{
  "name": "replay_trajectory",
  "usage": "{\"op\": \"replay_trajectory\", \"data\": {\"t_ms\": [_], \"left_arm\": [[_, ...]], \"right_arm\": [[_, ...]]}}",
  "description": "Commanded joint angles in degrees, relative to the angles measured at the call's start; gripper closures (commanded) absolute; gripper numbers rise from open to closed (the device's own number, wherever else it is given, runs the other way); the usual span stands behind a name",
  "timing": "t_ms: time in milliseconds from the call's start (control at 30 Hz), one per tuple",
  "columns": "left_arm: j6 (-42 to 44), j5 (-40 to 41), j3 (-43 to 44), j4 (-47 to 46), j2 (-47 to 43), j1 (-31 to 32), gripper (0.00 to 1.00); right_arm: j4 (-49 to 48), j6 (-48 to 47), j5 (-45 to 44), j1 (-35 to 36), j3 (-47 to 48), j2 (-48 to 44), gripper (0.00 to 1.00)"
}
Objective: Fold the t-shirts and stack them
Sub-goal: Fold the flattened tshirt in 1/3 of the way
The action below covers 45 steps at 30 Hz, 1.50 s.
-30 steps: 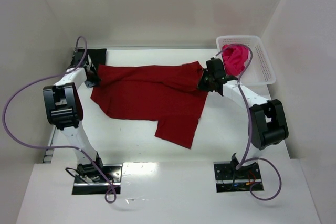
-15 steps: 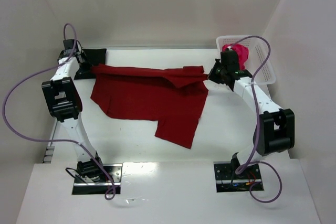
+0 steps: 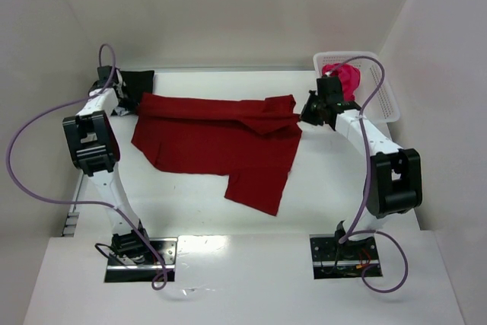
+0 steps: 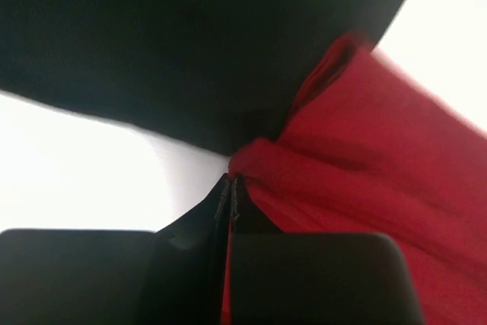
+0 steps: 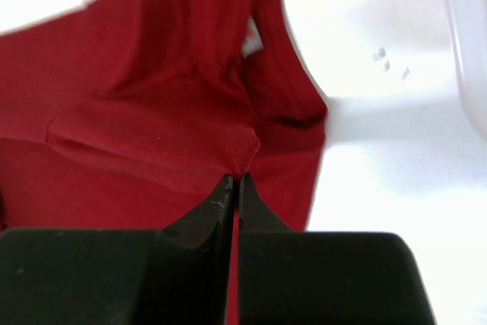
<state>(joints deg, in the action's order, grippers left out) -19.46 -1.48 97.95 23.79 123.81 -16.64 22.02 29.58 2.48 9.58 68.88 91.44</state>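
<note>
Counting one crimson t-shirt (image 3: 213,141), one pink t-shirt (image 3: 346,80), one black t-shirt (image 3: 140,79).

white lattice basket (image 3: 383,97), white table (image 3: 190,203)

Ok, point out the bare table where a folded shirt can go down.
Bare: the near strip of table between the red t-shirt and the arm bases, and the patch between its near flap and the right arm. Crowded: far corners, black t-shirt left, basket right.
</note>
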Motion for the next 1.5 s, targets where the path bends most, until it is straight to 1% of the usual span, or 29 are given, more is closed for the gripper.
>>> {"op": "replay_trajectory", "data": {"t_ms": [0, 200, 467, 500, 533, 567, 600, 667, 700, 733, 767, 800, 833, 867, 900, 933, 967, 1000, 1067, 1100, 1133, 1167, 1233, 1300, 1333, 1367, 1400, 1433, 1467], "left_arm": [[1.1, 0.4, -5.0, -1.7, -3.0, -0.9, 1.0], [1.6, 0.4, -9.3, -2.8, -4.4, -0.9, 1.0], [1.6, -0.2, -9.9, -2.8, -4.9, -0.9, 1.0], [1.6, -0.2, -9.9, -2.8, -4.9, -0.9, 1.0], [1.6, -0.2, -9.9, -2.8, -4.9, -0.4, 1.0], [1.6, -0.2, -9.9, -2.8, -5.4, -0.4, 0.98], [1.6, -0.2, -9.4, -2.3, -6.1, -0.4, 0.93], [1.6, -0.2, -9.4, -2.3, -6.8, -0.4, 0.84], [1.6, 0.3, -9.4, -2.3, -7.6, -0.4, 0.76], [1.6, 0.3, -9.4, -2.3, -7.6, -0.4, 0.76], [1.6, 0.3, -8.7, -1.7, -8.5, -0.4, 0.65], [1.6, -0.3, -8.2, -1.7, -9.2, -0.4, 0.6], [1.6, -0.3, -7.4, -1.7, -9.9, -0.4, 0.51], [1.6, -0.3, -6.9, -1.1, -9.9, -0.4, 0.46], [2.1, -1.0, -6.4, -0.6, -10.6, -0.4, 0.43], [2.1, -1.5, -5.7, -0.6, -11.3, -0.4, 0.35], [2.1, -1.5, -5.1, 0.1, -11.3, -0.4, 0.35], [2.1, -1.5, -4.0, 0.1, -12.2, 0.2, 0.27], [2.7, -3.3, -2.2, 0.1, -13.4, 0.2, 0.18], [2.7, -4.4, -1.5, 0.1, -13.4, 0.2, 0.16], [4.0, -7.9, 0.1, 0.1, -13.4, 0.8, 0.07], [4.0, -7.9, 1.9, 0.9, -12.0, 1.5, 0.03], [4.5, -7.9, 3.0, 0.9, -10.5, 2.3, 0.02], [4.5, -7.4, 4.7, 0.9, -8.9, 2.8, 0.01], [4.5, -7.9, 4.7, -0.3, -8.2, 2.8, 0.01], [4.5, -7.9, 6.0, -1.0, -6.0, 2.8, 0.01], [4.5, -8.8, 6.6, -1.0, -5.0, 2.8, 0.01], [4.5, -8.8, 8.4, -1.0, -3.1, 3.5, 0.01], [5.1, -8.8, 9.1, -1.0, -1.4, 4.0, 0.01]], "right_arm": [[-0.1, 0.0, -0.7, -0.9, -3.9, -2.8, 0.99], [-0.8, -1.0, -1.4, -0.9, -4.5, 0.1, 0.99], [-2.3, -1.0, -0.2, -0.9, -6.2, 1.5, 0.99], [-2.9, -1.5, 0.3, -0.9, -6.2, 1.5, 0.96], [-2.9, -1.5, 1.0, -0.9, -6.2, 2.1, 0.91], [-2.9, -1.5, 2.0, -0.9, -6.2, 2.1, 0.78], [-2.9, -2.1, 2.6, -0.9, -6.2, 2.1, 0.68], [-2.9, -2.6, 2.6, -0.9, -6.2, 2.1, 0.56], [-2.9, -2.6, 3.1, -0.9, -5.7, 2.1, 0.48], [-3.4, -2.6, 3.1, -0.9, -5.1, 1.6, 0.48], [-3.4, -3.1, 4.4, -0.9, -4.1, 1.0, 0.33], [-3.4, -3.1, 5.0, -0.9, -3.4, 1.0, 0.33], [-3.4, -3.1, 5.0, -0.9, -2.1, 1.0, 0.23], [-3.4, -3.1, 5.6, -0.9, -1.4, 1.0, 0.2], [-2.9, -3.1, 5.6, -0.9, 0.1, 1.0, 0.08], [-2.9, -3.7, 5.6, -0.9, 0.6, 1.0, 0.01], [-2.9, -3.7, 6.1, -0.9, 1.2, 1.0, 0.0], [-4.5, -3.7, 6.1, -0.9, 2.2, 1.0, 0.0], [-5.8, -3.7, 6.1, -0.9, 4.1, 2.5, 0.0], [-5.8, -4.3, 6.1, -0.9, 5.5, 3.6, 0.0], [-5.8, -4.3, 6.1, -0.9, 12.5, 8.4, 0.04], [-5.8, -4.3, 6.1, -0.9, 14.4, 11.6, 0.07], [-5.8, -4.8, 6.1, -0.9, 19.3, 14.7, 0.11], [-6.4, -5.5, 6.1, -0.4, 24.1, 19.1, 0.25], [-6.4, -6.1, 5.4, -0.4, 25.8, 22.3, 0.27], [-5.2, -7.9, 5.4, 0.3, 30.5, 25.4, 0.32], [-5.1, -7.9, 4.6, 0.8, 31.8, 26.9, 0.34], [-4.4, -8.4, 4.6, 1.3, 34.2, 29.6, 0.41], [-3.8, -8.4, 3.2, 1.3, 36.2, 31.9, 0.43]]}}
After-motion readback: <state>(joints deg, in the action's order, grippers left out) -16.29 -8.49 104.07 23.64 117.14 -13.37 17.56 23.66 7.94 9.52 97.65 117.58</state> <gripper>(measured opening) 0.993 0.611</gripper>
